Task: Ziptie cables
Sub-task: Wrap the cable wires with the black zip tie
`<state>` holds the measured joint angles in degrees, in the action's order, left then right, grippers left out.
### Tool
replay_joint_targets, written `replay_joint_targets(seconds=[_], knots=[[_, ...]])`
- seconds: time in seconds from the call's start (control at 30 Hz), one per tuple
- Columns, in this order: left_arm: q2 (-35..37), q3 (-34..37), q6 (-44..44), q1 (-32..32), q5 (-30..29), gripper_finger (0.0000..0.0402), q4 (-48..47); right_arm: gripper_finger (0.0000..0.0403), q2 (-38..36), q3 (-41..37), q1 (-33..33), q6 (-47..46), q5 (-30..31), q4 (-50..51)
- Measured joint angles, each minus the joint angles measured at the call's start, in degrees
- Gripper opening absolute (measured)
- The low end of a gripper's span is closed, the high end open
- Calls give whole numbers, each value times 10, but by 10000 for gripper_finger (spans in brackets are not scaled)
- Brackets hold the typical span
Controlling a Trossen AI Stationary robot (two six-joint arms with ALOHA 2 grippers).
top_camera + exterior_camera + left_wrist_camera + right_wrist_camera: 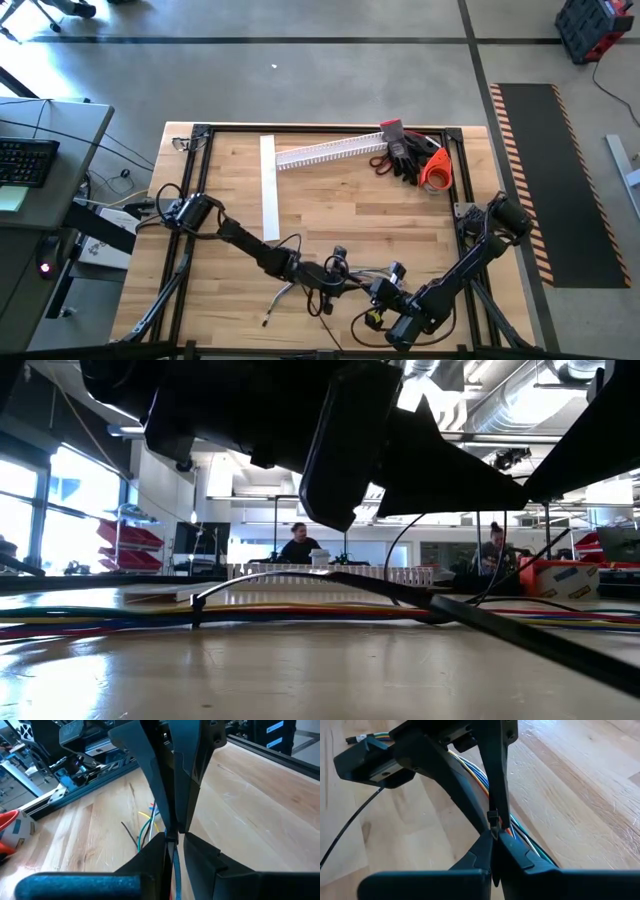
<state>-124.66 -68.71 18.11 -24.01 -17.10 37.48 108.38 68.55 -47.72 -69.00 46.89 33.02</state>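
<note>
The cables, a bundle of coloured wires, lie on the wood near the table's front middle. In the low view they run level across the table. A black ziptie wraps them there, its tail arching to the right. My left gripper and my right gripper meet tip to tip just above the bundle, the left slightly open around and the right shut on a thin black ziptie strip with a small head. In the high view the left gripper comes from the left and the right gripper from the right. My left gripper has the thin ziptie strip between its two slightly open fingertips, coming in low and nearly level from the table's left. The strip stands roughly upright just above the coloured wires. Whether it loops the bundle there is hidden by the fingers. My right gripper pinches the same ziptie strip between its shut fingertips, just below the small head. It slants down from the table's right, facing the left gripper's fingers. The coloured wires pass under the hold and rest on the table.
At the table's far side lie a white slotted channel, a flat white strip, dark gloves and an orange tape roll. A black frame rail edges the table. People sit in the room beyond.
</note>
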Motion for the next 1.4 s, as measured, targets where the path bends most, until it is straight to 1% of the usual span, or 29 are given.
replay_joint_targets(seconds=[0.27,0.37,0.5,0.77,0.83,1.03,1.27,1.4], knots=[[0,0,-2,0,14,86,2,0,0,0,0,-2,-1,0],[0,0,-5,1,18,88,12,0,0,0,0,-2,0,-2],[0,0,-4,1,17,74,19,0,0,0,0,-1,0,-3],[0,0,0,1,16,19,18,0,0,0,-1,-1,-1,-2],[0,0,1,-1,5,9,17,0,0,0,-5,-1,-1,-2],[12,0,1,-1,0,5,-29,0,0,0,-44,-37,2,-1],[25,-1,0,5,29,4,-76,0,12,0,-116,-101,6,3],[25,0,-14,15,50,4,-109,2,38,0,-150,-156,-20,-9]])
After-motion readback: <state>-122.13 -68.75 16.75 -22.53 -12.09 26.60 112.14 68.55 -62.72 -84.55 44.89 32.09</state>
